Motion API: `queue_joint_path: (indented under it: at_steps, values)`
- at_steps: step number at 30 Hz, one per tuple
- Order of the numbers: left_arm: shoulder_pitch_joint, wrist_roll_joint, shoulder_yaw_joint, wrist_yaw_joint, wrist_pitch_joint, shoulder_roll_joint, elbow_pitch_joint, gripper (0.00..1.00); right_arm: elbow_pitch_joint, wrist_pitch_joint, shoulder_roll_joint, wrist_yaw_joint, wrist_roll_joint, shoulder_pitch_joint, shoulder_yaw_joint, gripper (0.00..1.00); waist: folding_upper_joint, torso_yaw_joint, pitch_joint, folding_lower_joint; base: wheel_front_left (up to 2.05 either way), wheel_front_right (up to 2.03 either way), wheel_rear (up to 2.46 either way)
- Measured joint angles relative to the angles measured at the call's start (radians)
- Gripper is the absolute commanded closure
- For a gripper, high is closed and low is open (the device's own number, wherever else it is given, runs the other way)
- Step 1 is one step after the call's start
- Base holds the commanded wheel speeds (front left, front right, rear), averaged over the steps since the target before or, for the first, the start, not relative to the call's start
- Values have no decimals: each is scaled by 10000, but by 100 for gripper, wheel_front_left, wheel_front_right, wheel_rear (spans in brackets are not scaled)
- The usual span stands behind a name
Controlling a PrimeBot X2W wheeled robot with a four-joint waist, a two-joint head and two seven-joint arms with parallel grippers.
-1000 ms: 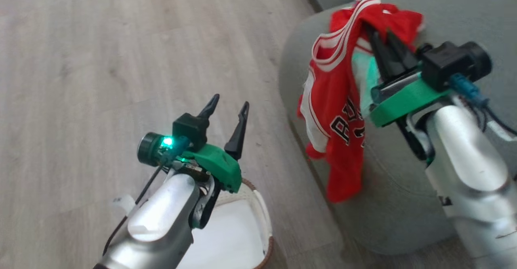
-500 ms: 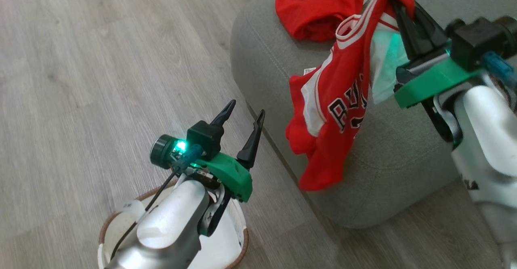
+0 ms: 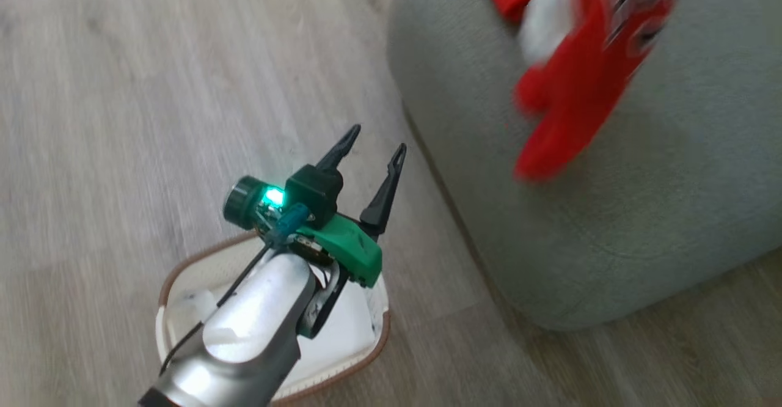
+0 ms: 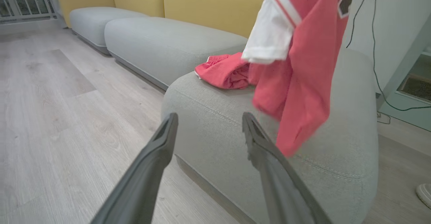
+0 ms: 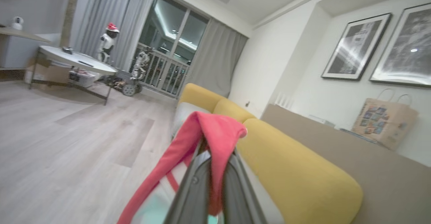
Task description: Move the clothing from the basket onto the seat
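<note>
Low left in the head view: basket [image 3: 342, 340] on the pale wood floor [image 3: 122, 89], standing apart from the seat's front. What shows of its white bottom is bare; the left forearm [image 3: 256, 327] covers the rest. The left gripper [image 3: 377, 139] hangs above the basket with jaws spread wide, nothing between them, fingers aimed toward the seat.

Centre to right: seat [image 3: 641, 223], a grey-green cushion with a rounded front. A crumpled red garment [image 4: 222, 74] lies on its top near the front corner. The jersey [image 3: 574, 107] hangs in the air over the cushion, blurred in the head view. Its lower hem dangles close over the rounded front edge.

Right gripper [image 5: 215, 151]: jaws pressed together on a fold near the jersey's top, with cloth draped over both fingertips.

Risks, as I judge them:
- The jersey looks to be swinging. If let go now, most of its length hangs by the front curve, so its weight may drag it off onto the floor. It wants carrying further in over the cushion first.
- The fold is hooked over the fingertips. When the jaws open, the cloth may cling and ride away with the arm.
- Landing on the crumpled garment is likely but harmless.

Count:
- Garments: two, one on the seat and one held.
- Basket: one.
- Seat cushion in use: one, with two more grey cushions further along in the left wrist view.
- Grippers: two.
</note>
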Motion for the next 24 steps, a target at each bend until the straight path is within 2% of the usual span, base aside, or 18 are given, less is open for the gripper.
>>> queue_joint_path:
  at_steps: [3, 7, 10, 13, 18, 24]
  values:
    - [-120, 88, 0, 2, 6, 115, -125, 0, 564, 228, -539, 0, -276, -1340, -291, 100, 0, 285, 385, 0, 0, 0, 0]
    - [-297, 228, -17, 13, 42, 284, -393, 0, 1262, 244, -1129, 0, -882, -2966, -1198, 100, 0, 654, 985, 1, 0, 0, 0]
    - [-561, 345, -19, 75, 151, 414, -652, 0, 1831, -10, -1319, 0, -1373, -3686, -2044, 100, 0, 925, 1475, 1, 0, 0, 0]
    - [-822, 462, -38, 102, 251, 470, -897, 0, 2545, -347, -1313, 0, -1820, -3745, -2803, 100, 0, 1206, 1965, 1, 0, 0, 0]
    - [-1040, 616, -38, 203, 372, 686, -1160, 0, 3917, -828, -771, 0, -2255, -3223, -4023, 100, 0, 1624, 2773, 2, 0, 0, 0]
    - [-1104, 635, -48, 293, 468, 846, -1381, 0, 5010, -1168, 585, 0, -2629, -1859, -4782, 100, -1, 1987, 3439, 4, 0, 0, 0]
